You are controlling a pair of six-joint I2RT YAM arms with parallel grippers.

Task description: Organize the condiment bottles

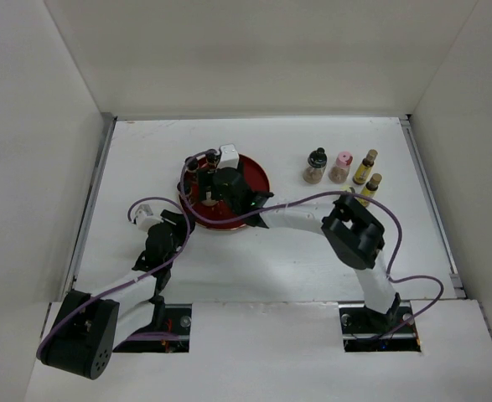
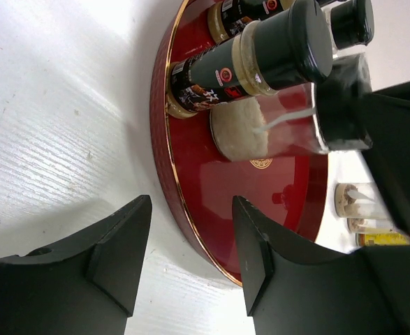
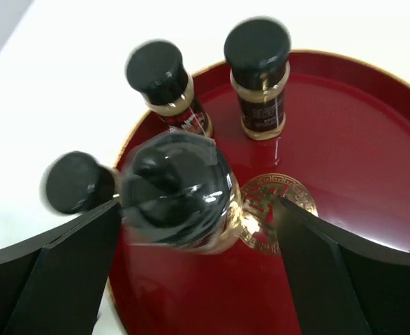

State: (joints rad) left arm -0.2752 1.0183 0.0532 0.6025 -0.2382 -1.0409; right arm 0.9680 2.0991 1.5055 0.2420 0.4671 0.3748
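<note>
The left gripper [image 2: 191, 202] is hovering half-spread astride the rim of the red tray [image 2: 288, 174]. The nearer right gripper [image 3: 196, 206] is standing wide open around an upright dark-capped jar [image 3: 180, 185] on the tray, directly below it. A pink-capped bottle [image 1: 341, 166] and four others are waiting farther right.

Three dark-capped jars [image 3: 159, 73] crowd one side of the red tray [image 3: 372, 139], a wider black-lidded jar [image 3: 180, 188] just inside them; the tray's other side lies bare. Five bottles [image 1: 341, 166] cluster on the table [image 1: 229, 285] well apart from the tray, open surface between.
</note>
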